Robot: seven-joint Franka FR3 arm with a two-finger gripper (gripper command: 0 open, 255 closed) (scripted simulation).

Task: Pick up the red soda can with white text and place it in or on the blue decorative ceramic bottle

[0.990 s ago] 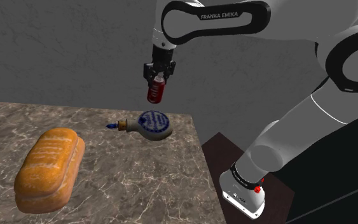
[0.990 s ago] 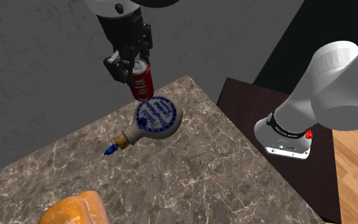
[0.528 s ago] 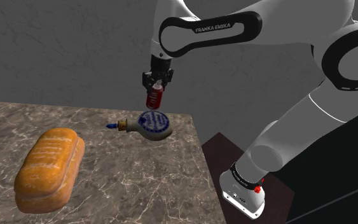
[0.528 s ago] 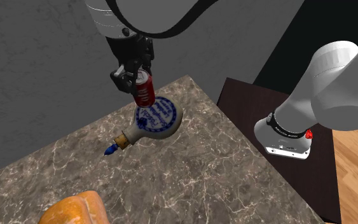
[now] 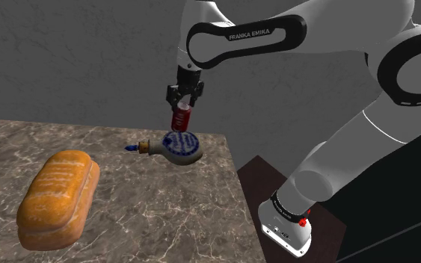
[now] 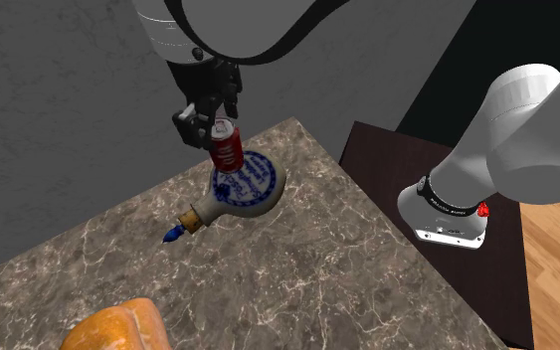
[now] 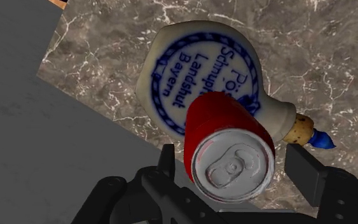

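Wrist view: the can (image 7: 225, 124) covers pt of the bottle (image 7: 171, 70)'s blue lettering, so words break off, & the can's base, where it'd meet the bottle, is hidden behind its own lid end; can't tell if they touch. Can's white text is too small to read in the shoulder view. The loaf (image 6: 118, 328), well apart from the bottle on the table (image 6: 297, 268), is cut by the second exterior view's bottom edge, & the arm (image 5: 246, 33) above the bottle by both ext. views' top edge.
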